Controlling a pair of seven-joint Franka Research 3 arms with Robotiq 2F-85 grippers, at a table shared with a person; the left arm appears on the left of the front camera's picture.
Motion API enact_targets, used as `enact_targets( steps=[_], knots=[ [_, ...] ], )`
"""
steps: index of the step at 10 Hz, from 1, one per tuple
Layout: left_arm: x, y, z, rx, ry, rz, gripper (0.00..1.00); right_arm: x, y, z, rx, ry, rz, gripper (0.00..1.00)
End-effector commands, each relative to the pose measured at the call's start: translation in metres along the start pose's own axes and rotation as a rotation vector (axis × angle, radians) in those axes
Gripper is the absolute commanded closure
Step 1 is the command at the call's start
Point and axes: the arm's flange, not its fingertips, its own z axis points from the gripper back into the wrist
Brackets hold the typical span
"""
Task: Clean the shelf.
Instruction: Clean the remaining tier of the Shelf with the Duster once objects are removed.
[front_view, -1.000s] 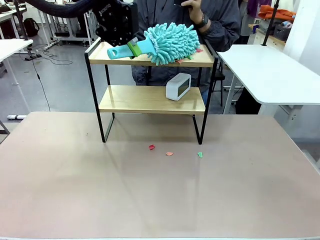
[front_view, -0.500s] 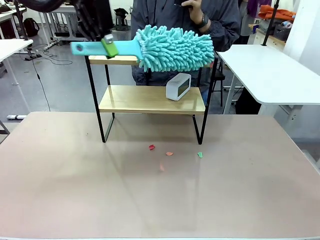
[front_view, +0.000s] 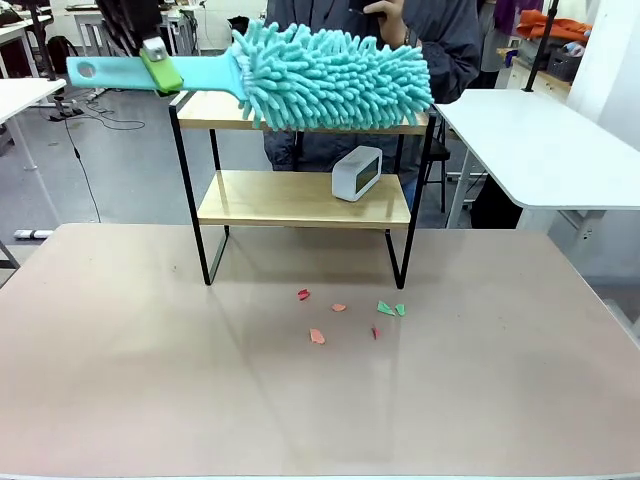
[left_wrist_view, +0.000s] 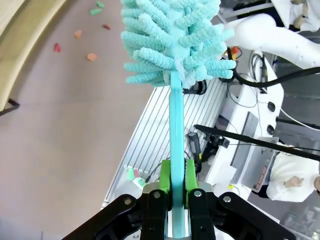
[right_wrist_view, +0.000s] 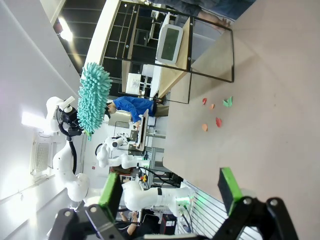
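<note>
1. The left pincer (front_view: 160, 70) stays clenched on the handle of the teal duster (front_view: 330, 75); the right pincer (right_wrist_view: 170, 189) hangs released.
2. The duster has lifted and slid left, and now is held level above the top board of the shelf (front_view: 300, 200).
3. More paper scraps (front_view: 317, 336) dot the desk (front_view: 150, 380) before the shelf.
4. A white clock (front_view: 356, 172) sits on the lower board.

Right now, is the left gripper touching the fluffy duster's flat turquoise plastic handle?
Touching. The left wrist view shows the left gripper with green pads clamped on both sides of the turquoise handle, no gap.
</note>
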Motion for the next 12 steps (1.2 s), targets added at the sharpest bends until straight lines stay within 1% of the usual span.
enact_targets(
  steps=[1, 2, 3, 4, 5, 6, 7, 8, 9, 10, 11, 12],
  knots=[
    [-0.016, 0.001, 0.001, -0.063, -0.016, -0.031, 1.0, 0.001, 0.0, 0.002, 0.005, 0.004, 0.028, 0.0],
    [-0.029, 0.003, 0.011, -0.114, -0.025, -0.025, 1.0, 0.001, 0.0, 0.002, 0.005, 0.004, 0.028, 0.0],
    [-0.058, 0.008, 0.035, -0.177, -0.081, 0.009, 1.0, 0.001, 0.0, 0.002, 0.005, 0.004, 0.028, 0.0],
    [-0.093, 0.015, 0.059, -0.218, -0.169, 0.028, 1.0, 0.001, 0.0, 0.002, 0.005, 0.004, 0.028, 0.0],
    [-0.13, 0.025, 0.078, -0.239, -0.285, 0.074, 1.0, 0.001, 0.0, 0.002, 0.005, 0.004, 0.028, 0.0],
    [-0.166, 0.039, 0.09, -0.268, -0.428, 0.134, 1.0, 0.001, 0.0, 0.002, 0.005, 0.004, 0.028, 0.0],
    [-0.2, 0.059, 0.094, -0.316, -0.553, 0.198, 1.0, 0.001, 0.0, 0.002, 0.005, 0.004, 0.028, 0.0],
    [-0.232, 0.091, 0.094, -0.389, -0.689, 0.296, 1.0, 0.001, 0.0, 0.002, 0.005, 0.004, 0.028, 0.0],
    [-0.255, 0.123, 0.086, -0.444, -0.799, 0.406, 1.0, 0.001, 0.0, 0.002, 0.005, 0.004, 0.028, 0.0],
    [-0.27, 0.155, 0.07, -0.504, -0.904, 0.489, 1.0, 0.001, 0.0, 0.002, 0.005, 0.004, 0.028, 0.0],
    [-0.281, 0.188, 0.051, -0.582, -0.967, 0.588, 1.0, 0.001, 0.0, 0.002, 0.005, 0.004, 0.028, 0.0],
    [-0.288, 0.221, 0.025, -0.603, -0.995, 0.738, 1.0, 0.001, 0.0, 0.002, 0.005, 0.004, 0.028, 0.0]
  ],
)
